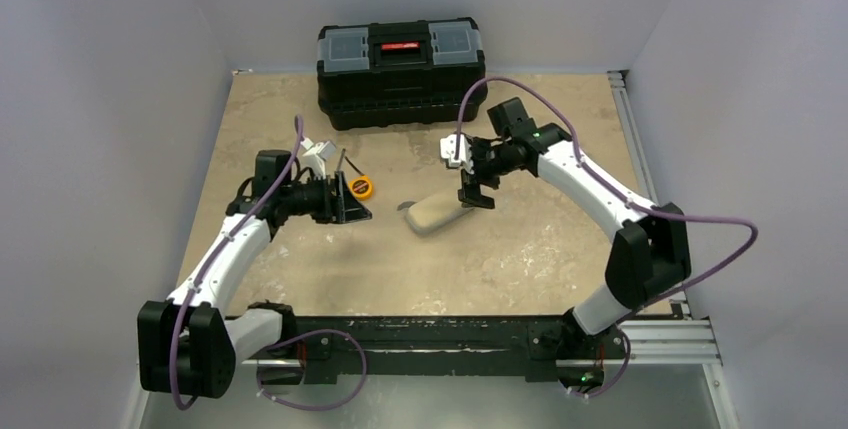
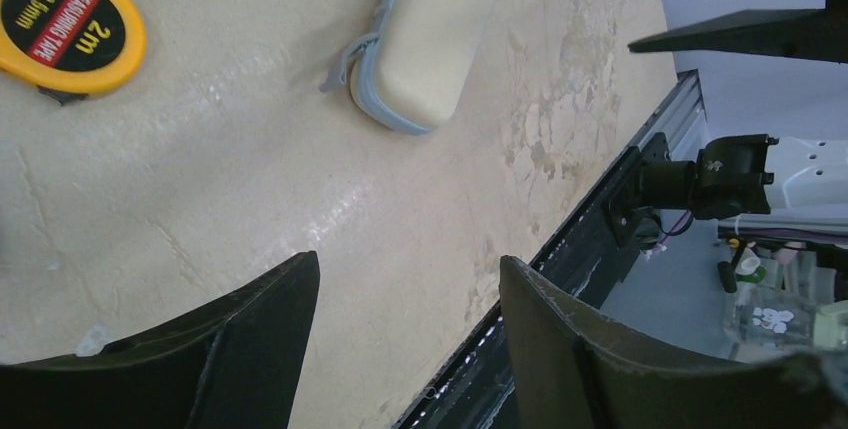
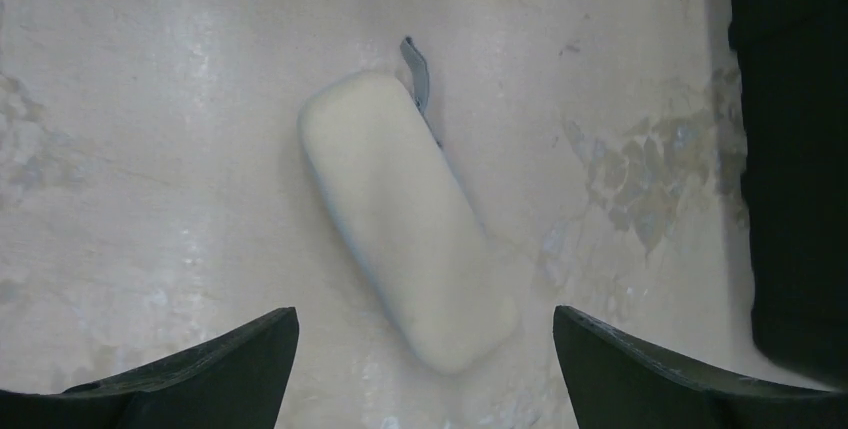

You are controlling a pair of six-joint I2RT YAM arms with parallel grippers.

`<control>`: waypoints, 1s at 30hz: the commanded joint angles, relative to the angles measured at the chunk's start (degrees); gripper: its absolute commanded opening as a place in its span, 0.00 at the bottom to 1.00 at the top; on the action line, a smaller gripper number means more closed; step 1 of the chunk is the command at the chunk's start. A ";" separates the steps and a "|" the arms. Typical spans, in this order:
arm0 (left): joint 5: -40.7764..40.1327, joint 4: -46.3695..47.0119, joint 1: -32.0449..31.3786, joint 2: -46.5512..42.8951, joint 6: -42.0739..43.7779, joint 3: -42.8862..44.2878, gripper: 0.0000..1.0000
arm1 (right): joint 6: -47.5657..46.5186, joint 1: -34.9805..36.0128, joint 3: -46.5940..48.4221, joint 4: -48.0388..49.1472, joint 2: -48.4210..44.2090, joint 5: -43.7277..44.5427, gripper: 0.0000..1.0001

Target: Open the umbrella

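Note:
The umbrella (image 1: 436, 213) lies folded in its cream-beige sleeve on the tan table, with a small grey strap (image 3: 416, 69) at its left end. In the right wrist view the umbrella (image 3: 405, 214) runs diagonally, and my right gripper (image 3: 425, 324) hangs open above its near end, one finger on either side and neither touching it. From above, the right gripper (image 1: 478, 194) is over the sleeve's right end. My left gripper (image 1: 355, 199) is open and empty, left of the sleeve. Its wrist view shows the umbrella (image 2: 430, 34) well beyond the left gripper (image 2: 408, 279).
A yellow tape measure (image 1: 361, 187) lies just beside the left gripper. A black toolbox (image 1: 400, 69) with a red latch stands at the back of the table. A black rail (image 1: 450, 334) runs along the near edge. White walls close in both sides.

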 commanded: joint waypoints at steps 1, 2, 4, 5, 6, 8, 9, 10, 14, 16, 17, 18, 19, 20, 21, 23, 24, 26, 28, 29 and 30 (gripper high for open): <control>2.68 5.99 -0.56 1.45 -3.73 -0.23 0.62 | -17.58 0.76 5.94 -0.62 8.88 -0.13 0.97; 2.75 5.88 -0.54 1.97 -3.47 0.09 0.61 | -19.03 0.77 8.63 -3.39 11.28 -0.90 0.96; 2.29 5.68 -0.54 2.97 -3.00 0.55 0.59 | -20.85 0.88 12.97 -7.26 15.34 -1.84 0.89; 1.72 5.71 -0.54 3.45 -3.07 0.65 0.57 | -21.21 0.88 14.68 -8.79 17.11 -2.39 0.86; 1.56 5.96 -0.54 3.87 -3.29 0.62 0.55 | -21.32 0.86 16.07 -9.86 18.59 -2.48 0.84; 1.70 6.61 -0.85 4.62 -3.98 0.45 0.54 | -22.48 0.87 18.42 -12.54 21.32 -2.57 0.83; 1.70 6.87 -1.00 4.79 -4.33 0.34 0.53 | -23.11 0.85 19.01 -14.10 22.36 -2.47 0.82; 1.77 7.11 -1.28 5.10 -4.48 0.24 0.52 | -23.88 0.87 19.42 -15.43 23.34 -2.26 0.82; 1.69 6.93 -2.67 6.14 -4.31 0.15 0.46 | -24.01 0.85 17.73 -16.64 25.55 -1.72 0.76; 1.06 6.38 -4.14 6.33 -3.41 0.06 0.42 | -23.99 0.90 15.83 -16.12 25.61 -1.14 0.71; 0.68 6.02 -5.43 6.51 -3.08 0.01 0.40 | -23.71 0.91 14.96 -15.65 25.41 -1.19 0.69; 0.51 6.18 -6.38 6.72 -3.08 -0.15 0.37 | -23.52 0.91 14.05 -14.96 25.08 -1.20 0.67; 0.17 6.43 -7.34 7.17 -3.22 -0.28 0.32 | -23.26 0.93 13.07 -14.20 24.62 -1.08 0.65; 0.07 6.76 -8.26 7.66 -3.28 -0.31 0.28 | -22.89 0.94 11.84 -13.22 23.96 -1.00 0.64; 0.23 7.24 -9.13 8.33 -3.25 -0.30 0.25 | -22.60 0.93 10.35 -12.01 23.08 -0.96 0.63; 0.04 8.38 -11.03 9.51 -2.93 -0.30 0.23 | -22.12 0.95 6.33 -7.67 20.33 -0.37 0.58; -0.31 8.83 -11.95 10.37 -2.78 -0.18 0.22 | -21.70 1.01 3.44 -4.27 18.56 0.21 0.55; -0.28 10.30 -13.45 13.35 -3.71 0.03 0.21 | -20.79 1.58 -4.44 4.30 13.06 2.15 0.51; 0.34 12.41 -14.14 16.37 -5.53 0.34 0.20 | -20.47 2.21 -10.36 11.59 9.24 4.07 0.48; 0.50 13.68 -14.22 18.04 -6.40 0.58 0.19 | -20.03 2.60 -12.64 14.47 7.75 4.86 0.48; 0.55 14.68 -14.26 19.70 -7.04 1.03 0.18 | -19.34 2.94 -14.54 17.20 6.59 5.76 0.47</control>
